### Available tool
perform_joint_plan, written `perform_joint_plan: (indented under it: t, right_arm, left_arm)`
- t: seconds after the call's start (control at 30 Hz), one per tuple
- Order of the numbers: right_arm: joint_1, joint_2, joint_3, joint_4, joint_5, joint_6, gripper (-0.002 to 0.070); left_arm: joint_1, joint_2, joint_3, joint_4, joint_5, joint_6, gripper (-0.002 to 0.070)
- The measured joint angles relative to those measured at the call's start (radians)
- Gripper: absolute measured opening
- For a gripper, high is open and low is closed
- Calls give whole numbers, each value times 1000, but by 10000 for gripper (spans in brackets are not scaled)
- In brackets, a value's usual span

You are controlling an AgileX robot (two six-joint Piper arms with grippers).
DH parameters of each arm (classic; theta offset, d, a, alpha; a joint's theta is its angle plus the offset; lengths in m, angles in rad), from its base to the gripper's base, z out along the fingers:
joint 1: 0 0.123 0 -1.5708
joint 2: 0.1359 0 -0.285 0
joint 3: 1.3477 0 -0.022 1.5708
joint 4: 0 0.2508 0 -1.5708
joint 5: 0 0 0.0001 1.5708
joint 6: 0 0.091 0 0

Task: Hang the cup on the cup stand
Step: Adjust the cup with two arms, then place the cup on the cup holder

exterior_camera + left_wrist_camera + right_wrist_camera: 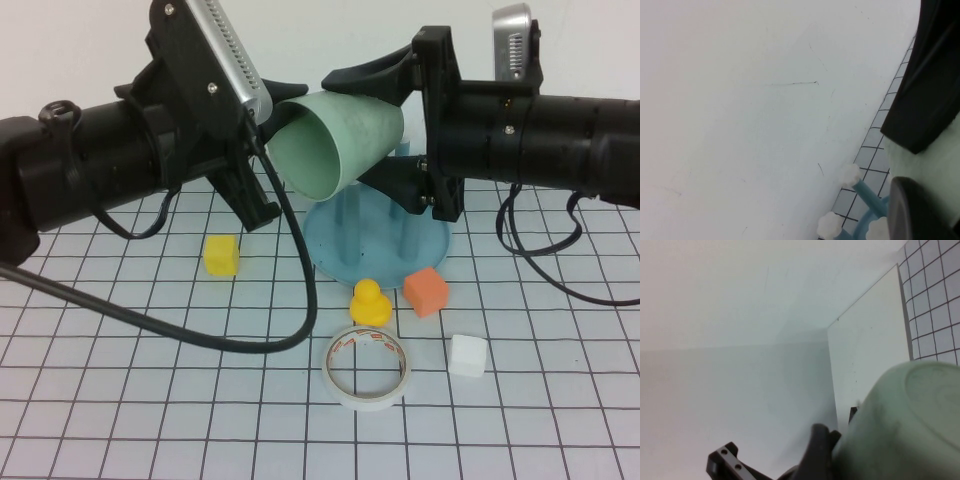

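Cup [335,140] is off the surface, held in mid-air on its side above the far middle of the surface, mouth facing the camera side and slightly down, right over the cup stand [350,245]. Both grippers are on it: left gripper [268,105] sits at the cup's rim on the left, fingers pressed together, pinching the rim wall as far as I can judge from the high view. Right gripper [392,125] has its fingers spread wide around the cup's closed end, one above and one below; I can't tell whether they actually press the wall yet. Looks like a handover between arms, so pickup and lift are done, hanging is not. Stand pegs are mostly hidden behind the cup in the high view; the white caps [850,175] show in the left wrist view, all bare. Left to do: settle the cup in one gripper, turn the mouth down, lower it over a peg, release. Yellow cube [221,254], duck [369,303], orange cube [427,291], white cube [467,355] and tape roll [366,367] sit nearer the front edge, clear of the stand.
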Motion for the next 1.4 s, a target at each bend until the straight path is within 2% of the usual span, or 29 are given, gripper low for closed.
perform_joint_plan:
  t: [0.23,0.3,0.37,0.43,0.53,0.63,0.7,0.8,0.83,0.97,1.07,1.17,1.3,1.4]
  right_arm:
    - [0,0,0,2,-4,-7,628]
    - [0,0,0,2,-4,-24,628]
    - [0,0,0,2,-4,-56,626]
    - [2,0,0,2,-6,-94,625]
    - [2,0,0,2,-13,-162,624]
    - [0,0,-6,6,-13,-234,624]
    - [-9,0,-15,18,-4,-273,624]
    - [-33,-8,-33,33,13,-348,624]
    - [-58,-17,-41,26,8,-435,617]
    - [-103,-36,-41,8,-14,-651,616]
    - [-117,-72,-41,6,-12,-821,616]
    - [-119,-113,-41,5,-6,-985,616]
    - [-119,-134,-41,5,1,-1202,615]
    - [-119,-134,-41,1,1,-1325,615]
  left_arm:
    - [0,0,0,0,-2,-8,11]
    - [0,0,0,0,-4,-10,42]
    - [0,0,0,0,-9,-10,110]
    - [0,-2,0,0,-11,-12,218]
    - [0,-17,0,0,-41,-33,436]
    - [0,-48,0,2,-94,-78,577]
    - [0,-70,2,6,-128,-124,616]
    - [0,-114,7,15,-163,-206,636]
    - [0,-158,14,32,-175,-278,639]
    - [0,-279,49,131,-184,-483,638]
    - [0,-369,122,238,-187,-641,595]
    - [0,-464,226,330,-187,-770,447]
    - [0,-612,394,391,-205,-902,127]
    - [0,-744,505,408,-211,-1021,38]
